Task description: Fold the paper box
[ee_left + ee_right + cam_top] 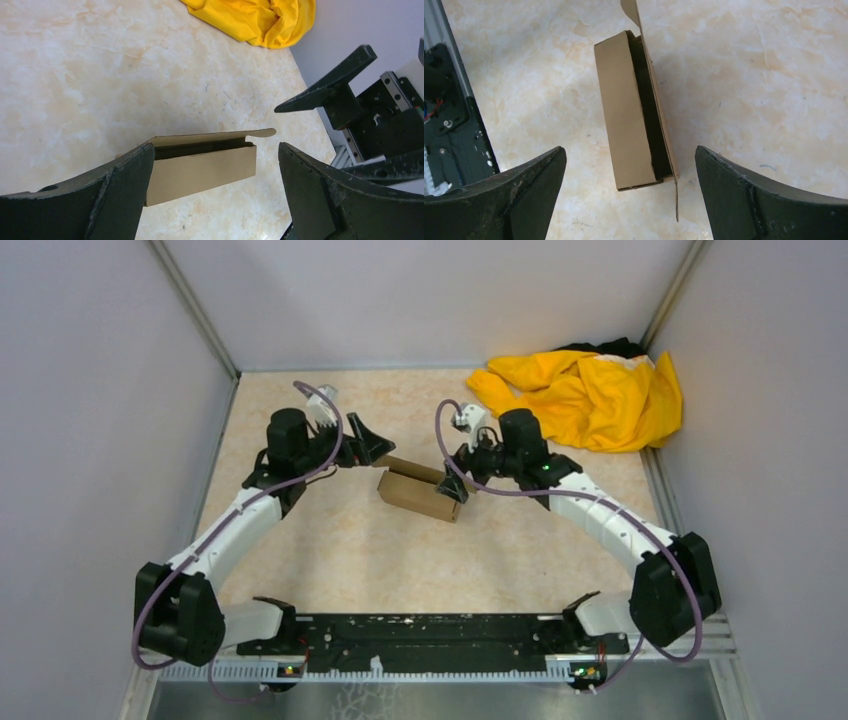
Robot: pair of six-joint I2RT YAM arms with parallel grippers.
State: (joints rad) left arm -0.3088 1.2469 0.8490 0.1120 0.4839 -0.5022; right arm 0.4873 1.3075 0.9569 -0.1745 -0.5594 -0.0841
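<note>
A small brown cardboard carton (420,495) lies on the beige marbled table (350,550), about in the middle, between the two arms. It is a long, low rectangular box and stands on one of its long narrow sides. Its long lid flap is not closed: the flap stands a little raised, and a dark gap runs along the whole upper edge. In the right wrist view a narrow tab sticks out at the near end of the carton (624,115).

The left gripper (368,445) hangs just beside the far left end of the carton. Its jaws are wide apart and hold nothing. In the left wrist view the carton (205,170) shows between the two black fingers (110,200), and one end of it is hidden behind the left finger.

The right gripper (458,475) is at the right end of the carton. Its jaws are also wide apart, with the carton lying lengthwise between them in the wrist view. I cannot tell if a finger touches the cardboard.

A crumpled bright yellow cloth (585,395) lies in the far right corner of the table, well apart from the carton.
</note>
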